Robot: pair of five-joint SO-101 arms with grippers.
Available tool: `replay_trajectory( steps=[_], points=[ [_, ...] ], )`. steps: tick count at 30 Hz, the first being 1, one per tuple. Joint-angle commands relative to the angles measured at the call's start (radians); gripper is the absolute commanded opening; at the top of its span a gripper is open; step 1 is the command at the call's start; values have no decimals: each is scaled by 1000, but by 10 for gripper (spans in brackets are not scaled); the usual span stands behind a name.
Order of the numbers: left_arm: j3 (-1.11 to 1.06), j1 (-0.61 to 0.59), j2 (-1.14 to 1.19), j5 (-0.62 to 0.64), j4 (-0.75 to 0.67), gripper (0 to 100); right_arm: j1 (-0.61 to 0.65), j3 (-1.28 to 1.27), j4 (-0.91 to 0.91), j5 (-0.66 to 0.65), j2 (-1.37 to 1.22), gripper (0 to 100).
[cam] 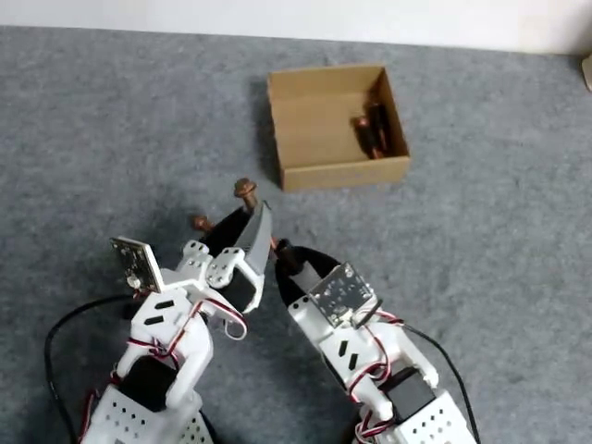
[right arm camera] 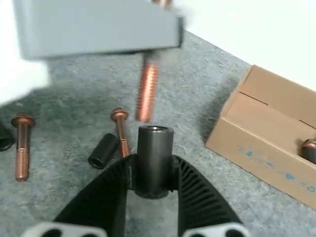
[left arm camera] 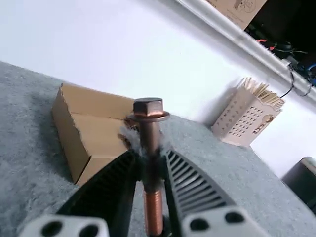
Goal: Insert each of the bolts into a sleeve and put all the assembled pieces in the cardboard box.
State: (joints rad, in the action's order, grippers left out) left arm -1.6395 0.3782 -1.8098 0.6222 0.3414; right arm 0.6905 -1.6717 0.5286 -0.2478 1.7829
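a lab bench: grey felt mat, white wall, cabled shelf.

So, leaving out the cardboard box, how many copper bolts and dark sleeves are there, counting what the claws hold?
Bolts: 3, one in the left gripper, two lying on the mat.
Sleeves: 3, one in the right gripper, two lying on the mat.
Total: 6; a dark sleeve at the picture's edge is partly cut off.

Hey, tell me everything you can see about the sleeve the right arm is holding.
The sleeve is a short, dark grey, metal-looking tube, hollow with its open end up. It stands upright, clamped between the right hand's black ribbed fingers. The threaded tip of a copper-coloured bolt hangs just above its rim, not yet inside.
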Motion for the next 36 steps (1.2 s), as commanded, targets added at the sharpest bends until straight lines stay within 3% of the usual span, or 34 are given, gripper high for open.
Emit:
replay_trajectory(
  steps=[1, 10, 36],
  points=[
    [19, 33, -13, 2, 12, 4, -18, -28, -25, -12, 4, 5],
    [62, 38, -15, 2, 11, 4, 59, -31, -24, -12, 4, 5],
    [61, 31, -15, 2, 6, 4, 105, -27, 81, -12, 4, 5]
  ],
)
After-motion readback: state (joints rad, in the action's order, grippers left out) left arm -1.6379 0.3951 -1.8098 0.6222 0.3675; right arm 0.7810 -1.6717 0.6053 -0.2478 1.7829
